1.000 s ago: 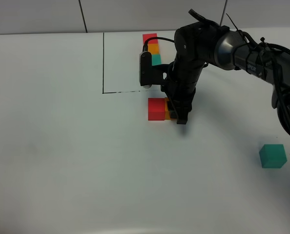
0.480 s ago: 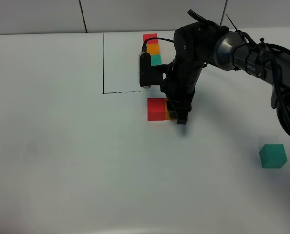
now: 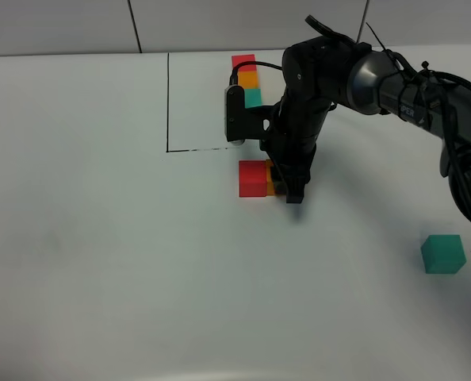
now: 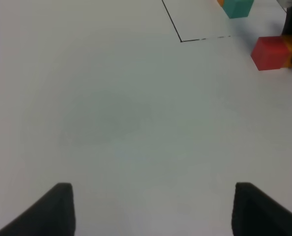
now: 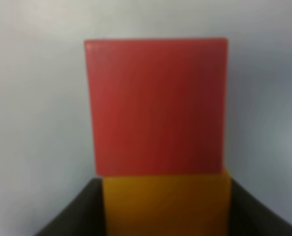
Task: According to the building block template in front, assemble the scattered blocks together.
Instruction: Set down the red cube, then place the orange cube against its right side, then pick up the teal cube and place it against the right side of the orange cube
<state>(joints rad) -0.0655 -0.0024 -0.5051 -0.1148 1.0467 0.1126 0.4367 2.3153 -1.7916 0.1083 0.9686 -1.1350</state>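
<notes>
The template (image 3: pixel 249 79), a line of small red, orange and teal cubes, lies at the far middle of the table. The loose red cube (image 3: pixel 253 178) sits just below the marked corner. The orange cube (image 3: pixel 270 187) touches its right side and is mostly hidden by my right gripper (image 3: pixel 287 189), which is shut on it. In the right wrist view the orange cube (image 5: pixel 166 204) sits between the fingers (image 5: pixel 72 214), flush against the red cube (image 5: pixel 156 105). The teal cube (image 3: pixel 443 254) lies alone at the right. My left gripper (image 4: pixel 153 211) is open and empty, out of the high view.
A black line (image 3: pixel 168 103) marks a square corner on the white table (image 3: pixel 101 254) around the template. The left wrist view shows the red cube (image 4: pixel 270 52) and the template's teal end (image 4: pixel 237 7) far off. The right arm (image 3: pixel 362 75) reaches in from the right.
My right gripper has nudged the orange cube slightly left, and the red cube has shifted a few pixels left with it. The teal cube has not moved.
</notes>
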